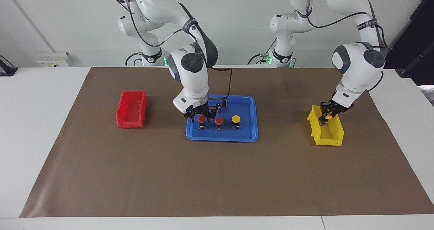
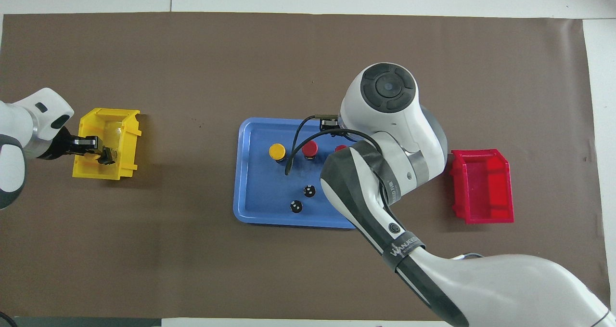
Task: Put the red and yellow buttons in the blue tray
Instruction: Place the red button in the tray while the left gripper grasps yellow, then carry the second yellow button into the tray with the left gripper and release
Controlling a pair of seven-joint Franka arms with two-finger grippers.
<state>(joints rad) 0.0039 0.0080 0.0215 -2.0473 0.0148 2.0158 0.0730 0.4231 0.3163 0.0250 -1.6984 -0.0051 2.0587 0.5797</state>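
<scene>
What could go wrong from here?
Right gripper hangs open close around the red button; lifting off-line could tip it into its red neighbour. Left gripper is shut on a yellow button deep in the yellow bin; the lift may catch the wall and drag the bin.

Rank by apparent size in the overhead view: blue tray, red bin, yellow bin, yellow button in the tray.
1. blue tray, clearly largest.
2. red bin and yellow bin: look alike, so no ranking.
3. yellow button, smallest.
</scene>
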